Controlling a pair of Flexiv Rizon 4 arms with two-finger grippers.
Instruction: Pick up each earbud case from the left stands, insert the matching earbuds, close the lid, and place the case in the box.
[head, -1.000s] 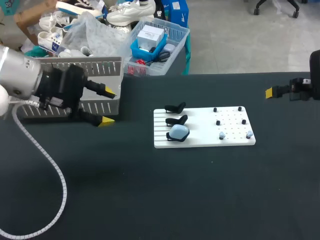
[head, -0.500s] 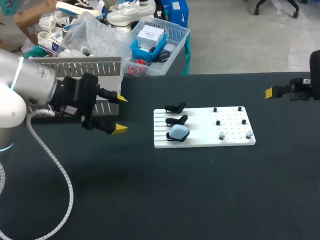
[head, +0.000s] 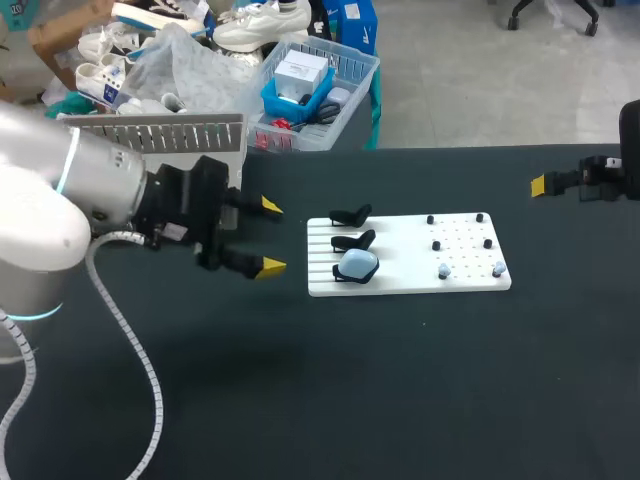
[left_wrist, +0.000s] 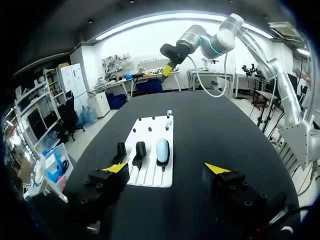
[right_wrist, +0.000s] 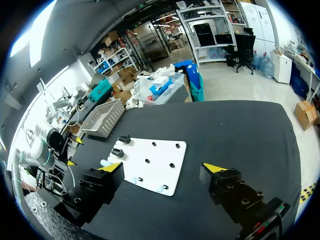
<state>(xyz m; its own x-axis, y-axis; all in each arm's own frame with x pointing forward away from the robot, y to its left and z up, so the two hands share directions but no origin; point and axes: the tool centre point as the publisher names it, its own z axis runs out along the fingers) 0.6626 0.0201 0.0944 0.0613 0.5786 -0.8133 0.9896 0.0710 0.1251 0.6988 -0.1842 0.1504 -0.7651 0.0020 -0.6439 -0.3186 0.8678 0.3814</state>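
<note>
A white board (head: 408, 254) lies mid-table with three black stands on its left part. The nearest stand holds a light blue earbud case (head: 358, 264); the other two stands (head: 350, 214) are bare. Light blue earbuds (head: 444, 271) sit on pegs on the board's right part. My left gripper (head: 271, 237) hovers open just left of the board, empty. In the left wrist view the case (left_wrist: 162, 149) is ahead of the open left gripper (left_wrist: 165, 168). My right gripper (head: 545, 185) stays at the table's far right; it (right_wrist: 162, 167) is open and empty.
A grey slotted box (head: 150, 133) stands at the back left of the table, behind my left arm. The black tabletop stretches in front of the board. In the right wrist view the board (right_wrist: 155, 160) and the box (right_wrist: 102, 117) lie ahead.
My left arm has moved right, from in front of the grey box to just beside the white board, fingers still open. The right arm has not moved.
</note>
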